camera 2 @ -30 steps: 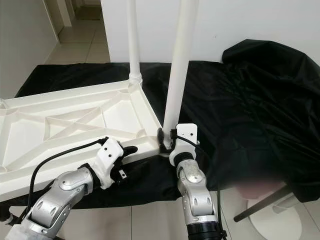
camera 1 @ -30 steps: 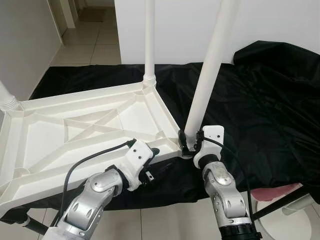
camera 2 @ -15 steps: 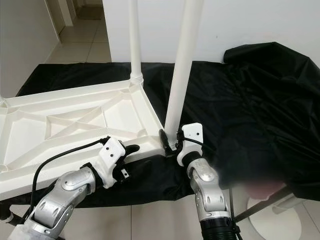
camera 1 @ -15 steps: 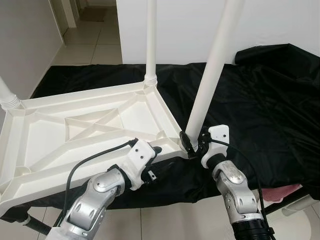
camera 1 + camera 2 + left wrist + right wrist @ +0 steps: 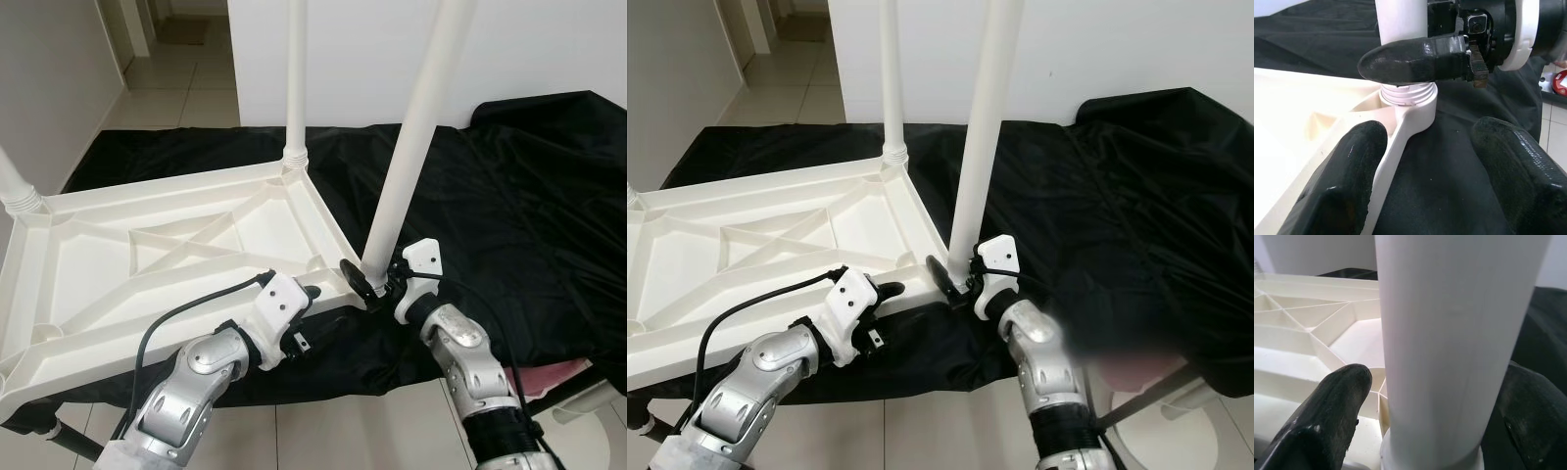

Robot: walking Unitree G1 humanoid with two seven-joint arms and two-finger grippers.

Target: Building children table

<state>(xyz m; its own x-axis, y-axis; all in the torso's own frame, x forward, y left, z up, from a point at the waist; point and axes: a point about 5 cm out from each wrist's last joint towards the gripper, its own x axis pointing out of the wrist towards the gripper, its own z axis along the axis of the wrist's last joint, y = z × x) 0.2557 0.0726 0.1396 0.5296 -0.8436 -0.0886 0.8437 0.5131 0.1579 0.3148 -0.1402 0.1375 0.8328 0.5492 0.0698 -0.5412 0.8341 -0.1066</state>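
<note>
A white plastic children's table (image 5: 147, 196) lies upside down on a black cloth. Its near-right leg (image 5: 407, 147) stands upright in the corner socket (image 5: 1408, 98). My right gripper (image 5: 367, 284) is shut on the base of this leg; in the right wrist view the leg (image 5: 1459, 333) stands between the two black fingers (image 5: 1332, 406). My left gripper (image 5: 304, 294) is open at the table's near edge. Its fingers (image 5: 1352, 166) straddle the rim just short of that corner. Another leg (image 5: 294, 78) stands at the far corner.
The black cloth (image 5: 509, 196) covers the support under the table and bunches up at the right. A third leg's base (image 5: 15, 191) shows at the far left. Tiled floor (image 5: 186, 88) and a white wall lie behind. A pink object (image 5: 549, 377) sits low at the right.
My right wrist has turned around the leg's base, its front finger swinging left while the forearm moved right. The left gripper has barely moved.
</note>
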